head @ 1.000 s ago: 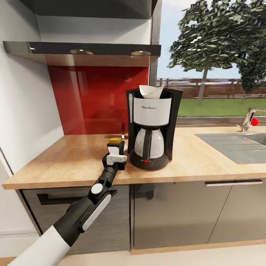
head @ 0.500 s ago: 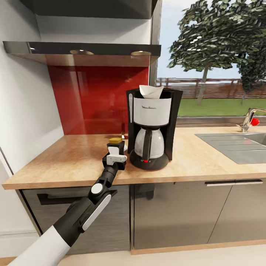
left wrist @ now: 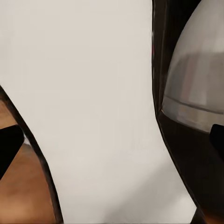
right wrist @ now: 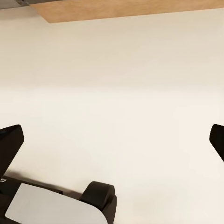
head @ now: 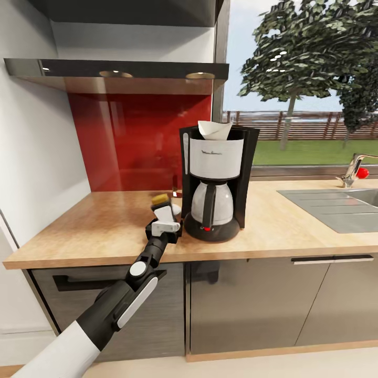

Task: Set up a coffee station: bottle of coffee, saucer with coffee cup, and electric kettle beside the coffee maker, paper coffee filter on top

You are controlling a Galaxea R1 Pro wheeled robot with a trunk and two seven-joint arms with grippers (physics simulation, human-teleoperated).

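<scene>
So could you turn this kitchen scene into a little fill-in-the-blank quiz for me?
1. The paper filter sits on top of the ____.
2. The splashback behind the countertop is coloured ____.
3. The left gripper reaches over the countertop, just to the ____ of the machine's glass carafe.

Missing words: coffee maker; red; left

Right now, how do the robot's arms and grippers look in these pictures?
The left arm has a white upper segment, then black casing with a white oval panel and a round white joint cap. Its wrist is slim and black, with a white block at the left gripper. The fingertips are plain black, as on the right gripper.
</scene>
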